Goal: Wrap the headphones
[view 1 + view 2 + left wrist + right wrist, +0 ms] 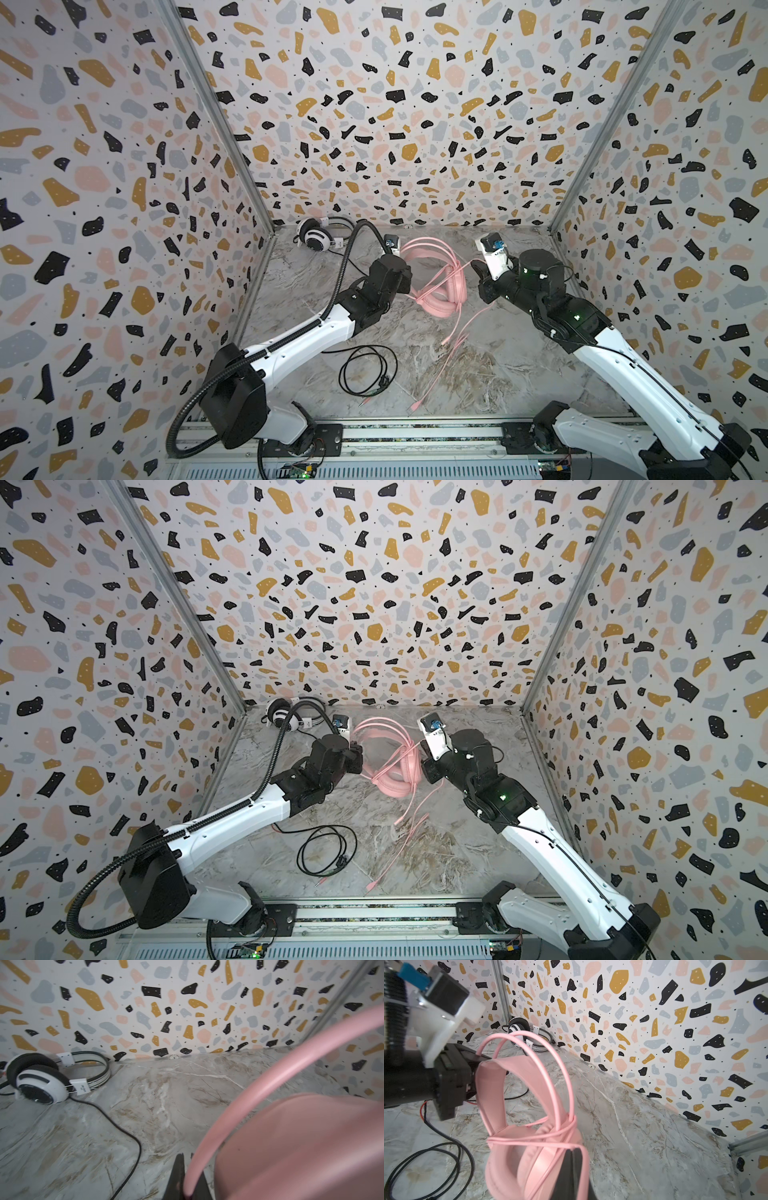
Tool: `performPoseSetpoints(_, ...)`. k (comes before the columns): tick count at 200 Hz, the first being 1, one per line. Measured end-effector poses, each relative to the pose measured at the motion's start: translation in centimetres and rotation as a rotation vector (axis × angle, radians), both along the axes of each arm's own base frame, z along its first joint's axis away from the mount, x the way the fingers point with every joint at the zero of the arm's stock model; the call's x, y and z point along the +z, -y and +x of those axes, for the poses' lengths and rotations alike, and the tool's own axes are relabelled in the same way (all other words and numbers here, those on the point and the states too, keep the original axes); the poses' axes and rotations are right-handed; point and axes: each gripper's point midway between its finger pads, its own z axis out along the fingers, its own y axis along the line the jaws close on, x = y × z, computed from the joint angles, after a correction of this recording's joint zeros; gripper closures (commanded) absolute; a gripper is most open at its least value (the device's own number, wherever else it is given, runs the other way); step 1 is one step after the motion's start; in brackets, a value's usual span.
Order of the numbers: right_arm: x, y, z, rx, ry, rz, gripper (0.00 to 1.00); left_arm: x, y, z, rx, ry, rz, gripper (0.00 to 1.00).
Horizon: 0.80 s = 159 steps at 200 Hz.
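The left tool [188, 1178] is clamping shut on the thin top hoop of the pink headphones [529, 1157], holding them upright at the middle of the desk [498, 365] so that the ear cups are serving as a spool. The right tool [574, 1154] is pinching the pink cable [535, 1143] just beside an ear cup (partly hidden, so probably a grip, not a drape), holding the turns around the cups taut while the loose end is trailing toward the front. The white-and-black headphones [316, 237] are lying in the far left corner, their black cable [365, 374] sprawling loose, apparently waiting.
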Motion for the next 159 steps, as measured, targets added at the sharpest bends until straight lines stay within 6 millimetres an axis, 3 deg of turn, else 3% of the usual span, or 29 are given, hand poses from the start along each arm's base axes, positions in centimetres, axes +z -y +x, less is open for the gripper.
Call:
performPoseSetpoints(30,-0.6,0.6,1.3,0.016,-0.043,0.046,0.96,0.8,1.3,-1.4,-0.122,-0.001,-0.024,1.00)
performPoseSetpoints(92,-2.8,0.4,2.5,0.043,-0.058,0.139,0.85,3.0,0.0,-5.1,-0.274,-0.031,-0.110,1.00)
performPoseSetpoints(124,-4.0,-0.6,1.8,0.100,-0.079,0.200,0.83,3.4,0.5,-6.2,-0.359,-0.069,-0.164,1.00)
performPoseSetpoints(159,-3.6,-1.6,1.2,0.161,-0.068,0.271,0.76,3.6,1.2,-7.0,-0.427,-0.125,-0.251,1.00)
